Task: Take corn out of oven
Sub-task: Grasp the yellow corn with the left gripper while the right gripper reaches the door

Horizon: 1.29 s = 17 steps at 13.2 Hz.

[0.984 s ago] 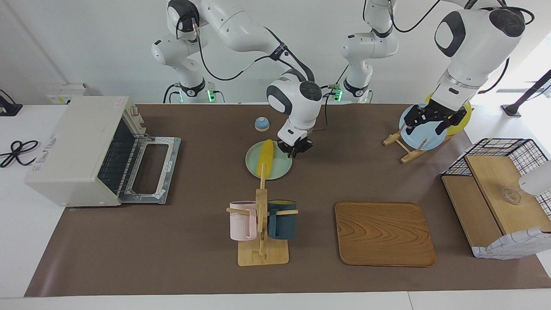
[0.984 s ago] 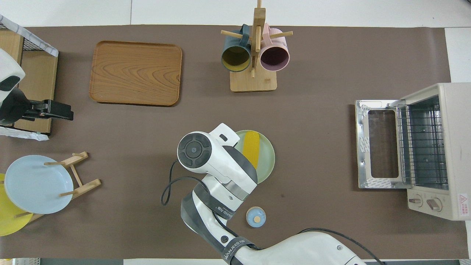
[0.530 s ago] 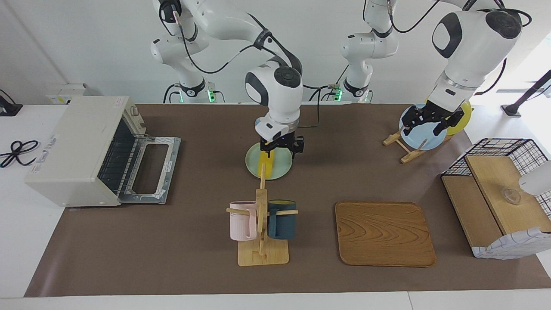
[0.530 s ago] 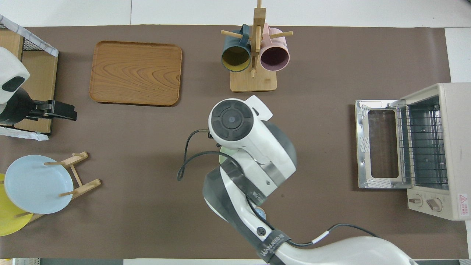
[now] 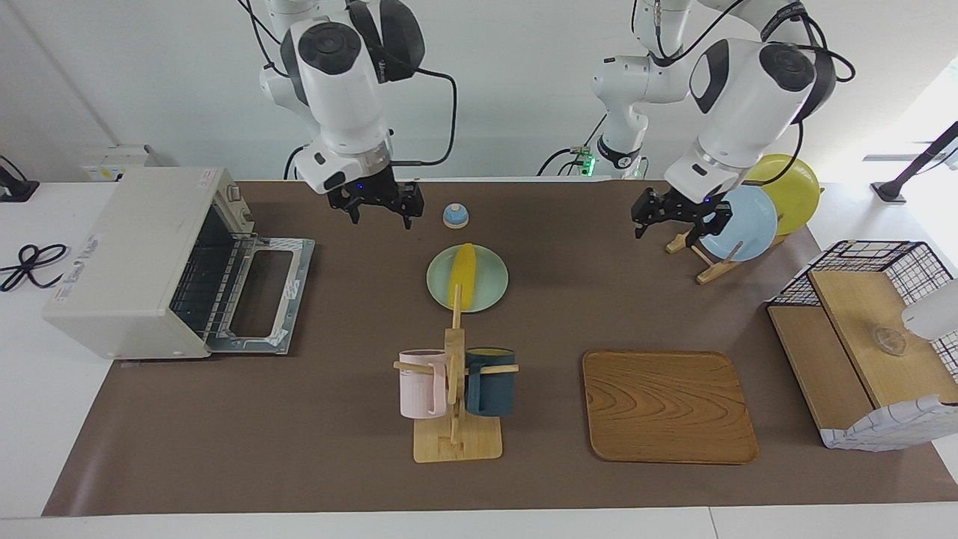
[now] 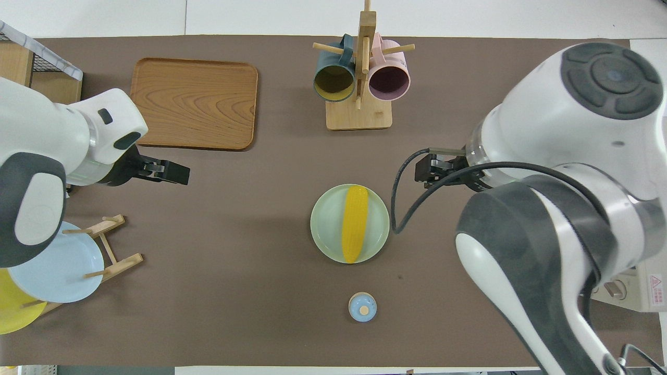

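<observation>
Corn (image 5: pixel 462 275) lies lengthwise on the pale green plate (image 5: pixel 488 290) at mid-table, free of both grippers. Right gripper (image 5: pixel 378 206) hangs empty, fingers spread, over the mat between the oven (image 5: pixel 142 258) and a small blue bell (image 5: pixel 455 215). Left gripper (image 5: pixel 677 218), also spread and empty, hangs just beside the wooden plate rack (image 5: pixel 703 258) with its blue plate (image 5: pixel 748 222). Oven door (image 5: pixel 262 296) lies dropped open.
</observation>
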Each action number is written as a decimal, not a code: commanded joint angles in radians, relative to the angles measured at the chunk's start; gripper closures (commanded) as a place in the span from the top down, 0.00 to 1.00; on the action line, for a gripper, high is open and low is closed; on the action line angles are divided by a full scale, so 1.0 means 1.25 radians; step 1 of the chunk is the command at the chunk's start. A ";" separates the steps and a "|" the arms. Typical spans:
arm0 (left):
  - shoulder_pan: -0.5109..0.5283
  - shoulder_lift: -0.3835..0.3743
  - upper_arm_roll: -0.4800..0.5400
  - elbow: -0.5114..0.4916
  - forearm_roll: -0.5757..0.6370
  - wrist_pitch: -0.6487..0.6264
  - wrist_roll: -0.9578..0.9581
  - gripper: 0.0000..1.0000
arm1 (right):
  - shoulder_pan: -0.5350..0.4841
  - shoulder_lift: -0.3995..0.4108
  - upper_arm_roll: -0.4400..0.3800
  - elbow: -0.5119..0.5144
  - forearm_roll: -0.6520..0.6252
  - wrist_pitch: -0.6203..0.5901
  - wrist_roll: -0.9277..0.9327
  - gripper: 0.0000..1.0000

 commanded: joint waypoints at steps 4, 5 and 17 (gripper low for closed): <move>-0.165 0.052 0.010 -0.035 -0.020 0.111 -0.124 1.00 | -0.084 -0.030 -0.004 0.023 0.023 -0.088 -0.197 1.00; -0.198 0.056 0.010 -0.051 -0.021 0.146 -0.159 1.00 | -0.092 -0.033 -0.006 0.028 0.019 -0.105 -0.202 1.00; -0.435 0.279 0.012 -0.044 -0.052 0.434 -0.279 1.00 | -0.162 -0.189 0.019 -0.355 -0.009 0.184 -0.323 0.45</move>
